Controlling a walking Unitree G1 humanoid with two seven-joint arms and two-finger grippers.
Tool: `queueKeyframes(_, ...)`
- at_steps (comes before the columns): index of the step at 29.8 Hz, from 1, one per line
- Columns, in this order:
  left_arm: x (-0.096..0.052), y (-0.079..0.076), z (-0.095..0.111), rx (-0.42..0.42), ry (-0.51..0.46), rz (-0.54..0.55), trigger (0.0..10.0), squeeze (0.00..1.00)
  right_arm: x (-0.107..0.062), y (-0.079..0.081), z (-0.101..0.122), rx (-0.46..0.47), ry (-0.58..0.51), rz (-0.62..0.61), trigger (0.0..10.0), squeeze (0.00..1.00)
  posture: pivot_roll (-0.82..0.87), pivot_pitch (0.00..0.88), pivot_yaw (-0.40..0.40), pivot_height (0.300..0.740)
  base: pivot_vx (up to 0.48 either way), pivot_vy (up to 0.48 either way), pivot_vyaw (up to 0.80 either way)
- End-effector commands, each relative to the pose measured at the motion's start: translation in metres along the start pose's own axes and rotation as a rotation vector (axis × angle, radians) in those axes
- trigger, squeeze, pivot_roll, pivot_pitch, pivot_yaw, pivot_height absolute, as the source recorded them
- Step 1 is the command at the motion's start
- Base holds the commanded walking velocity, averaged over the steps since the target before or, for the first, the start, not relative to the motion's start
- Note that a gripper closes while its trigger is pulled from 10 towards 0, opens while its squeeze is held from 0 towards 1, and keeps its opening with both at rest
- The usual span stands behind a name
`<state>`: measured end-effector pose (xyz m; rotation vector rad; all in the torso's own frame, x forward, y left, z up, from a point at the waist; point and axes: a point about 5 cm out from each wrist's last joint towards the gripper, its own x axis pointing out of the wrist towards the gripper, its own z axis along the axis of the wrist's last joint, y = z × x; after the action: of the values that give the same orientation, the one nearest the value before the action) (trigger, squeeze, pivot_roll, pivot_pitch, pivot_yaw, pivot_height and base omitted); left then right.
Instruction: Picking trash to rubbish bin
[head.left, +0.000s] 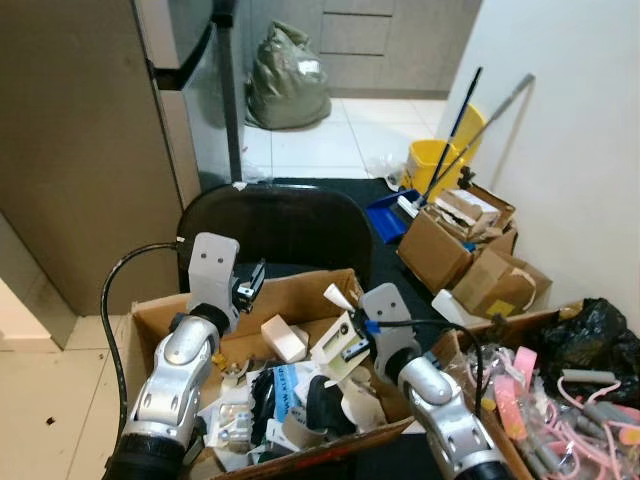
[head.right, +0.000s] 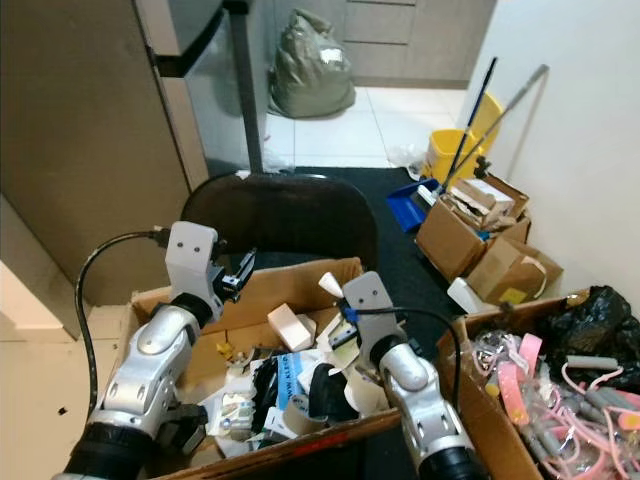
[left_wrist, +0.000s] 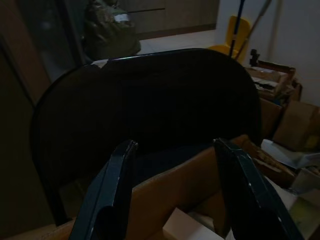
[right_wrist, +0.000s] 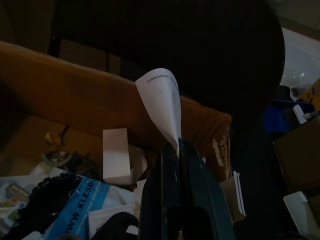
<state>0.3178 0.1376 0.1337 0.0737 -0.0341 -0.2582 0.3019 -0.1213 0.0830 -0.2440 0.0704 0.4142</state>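
A brown cardboard box (head.left: 300, 291) in front of me holds loose trash: a small white carton (head.left: 283, 338), a blue printed packet (head.left: 284, 386), papers and wrappers. My right gripper (right_wrist: 174, 146) hovers over the box's right side, shut on a curled white paper slip (right_wrist: 163, 100), which also appears as a white paper slip (head.left: 337, 296) in the left eye view. Over the box's back left corner, my left gripper (left_wrist: 175, 146) is open with nothing between its fingers, pointing toward the chair back.
A black chair (head.left: 275, 225) stands right behind the box. A grey cabinet (head.left: 80, 140) is on the left. Cardboard boxes (head.left: 470, 250), a yellow mop bucket (head.left: 432, 165) and a box of pink items (head.left: 560, 400) crowd the right. A tied sack (head.left: 288, 80) sits far back.
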Motion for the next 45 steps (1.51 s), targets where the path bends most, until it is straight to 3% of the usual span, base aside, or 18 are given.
queueKeyframes(1, -0.002, -0.002, -0.006, 0.014, 0.027, -0.007, 10.0, 0.00, -0.003, 0.000, -0.006, 0.003, 0.017, -0.005, 10.0, 0.00, -0.06, 0.053, -0.028, 0.740, 0.000, 0.000, 0.00)
queueKeyframes(9, -0.003, -0.001, -0.016, 0.047, 0.107, -0.041, 10.0, 0.00, 0.002, 0.002, -0.003, -0.030, 0.002, 0.026, 10.0, 0.00, -0.06, 0.047, -0.030, 0.740, 0.000, 0.000, 0.00)
queueKeyframes(16, -0.019, 0.008, -0.030, 0.111, 0.259, -0.306, 10.0, 0.00, 0.024, 0.000, -0.003, -0.060, 0.068, 0.078, 10.0, 0.00, -0.05, 0.059, -0.040, 0.740, 0.000, 0.000, 0.00)
queueKeyframes(19, -0.023, 0.010, -0.030, 0.110, 0.271, -0.357, 10.0, 0.00, 0.027, 0.001, -0.003, -0.072, 0.078, 0.085, 10.0, 0.00, -0.05, 0.059, -0.042, 0.740, 0.000, 0.000, 0.00)
queueKeyframes(21, -0.036, 0.014, -0.026, 0.081, 0.304, -0.466, 10.0, 0.00, 0.034, 0.004, 0.000, -0.099, 0.089, 0.114, 10.0, 0.00, -0.04, 0.061, -0.050, 0.740, 0.000, 0.000, 0.00)
queueKeyframes(27, -0.049, 0.020, -0.024, 0.079, 0.348, -0.549, 10.0, 0.00, 0.044, -0.003, 0.007, -0.123, 0.085, 0.051, 10.0, 0.00, -0.02, 0.063, -0.055, 0.740, 0.000, 0.000, 0.00)
queueKeyframes(31, -0.055, 0.010, -0.024, 0.043, 0.379, -0.647, 10.0, 0.00, 0.049, -0.006, 0.009, -0.095, 0.096, 0.088, 10.0, 0.00, -0.03, 0.064, -0.055, 0.740, 0.000, 0.000, 0.00)
queueKeyframes(39, -0.062, 0.003, -0.026, 0.016, 0.438, -0.730, 10.0, 0.00, 0.044, 0.000, -0.004, -0.112, 0.174, 0.176, 10.0, 0.00, -0.03, 0.065, -0.047, 0.740, 0.000, 0.000, 0.00)
queueKeyframes(45, -0.060, 0.004, -0.025, 0.029, 0.439, -0.718, 10.0, 0.00, 0.042, 0.002, -0.008, -0.096, 0.177, 0.220, 10.0, 0.00, -0.04, 0.065, -0.045, 0.740, 0.000, 0.000, 0.00)
